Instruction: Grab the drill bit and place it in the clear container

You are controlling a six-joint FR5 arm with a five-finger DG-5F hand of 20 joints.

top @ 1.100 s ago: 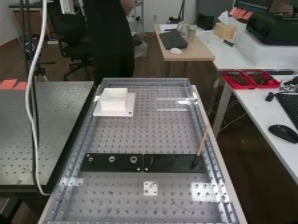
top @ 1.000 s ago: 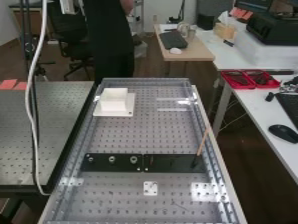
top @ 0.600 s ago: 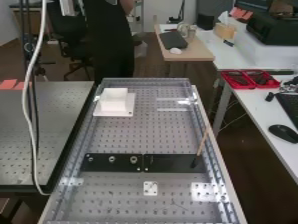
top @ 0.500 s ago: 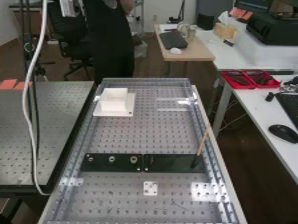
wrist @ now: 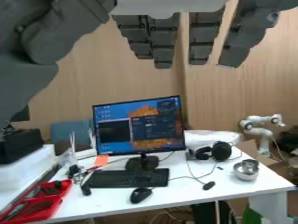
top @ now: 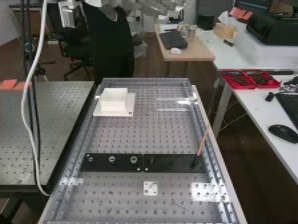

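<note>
High view, near end: small white plate (top: 151, 188) flat on the perforated tabletop (top: 149, 134). Beyond it, dark strip (top: 118, 167) lying crosswise, three small round metal pieces (top: 112, 159) set in it; cannot tell whether one is the drill bit. Thin stick (top: 203, 142) leans, dark tip at the strip's right part. Farther: clear container (top: 173, 104) at right, white block (top: 114, 100) on its base at left. Farthest, past the tabletop's end, the hand (top: 154, 7). Wrist view: fingers (wrist: 201, 42) straight, spread, holding nothing.

No readable text — no legible labels, brands, numbers or signs
</note>
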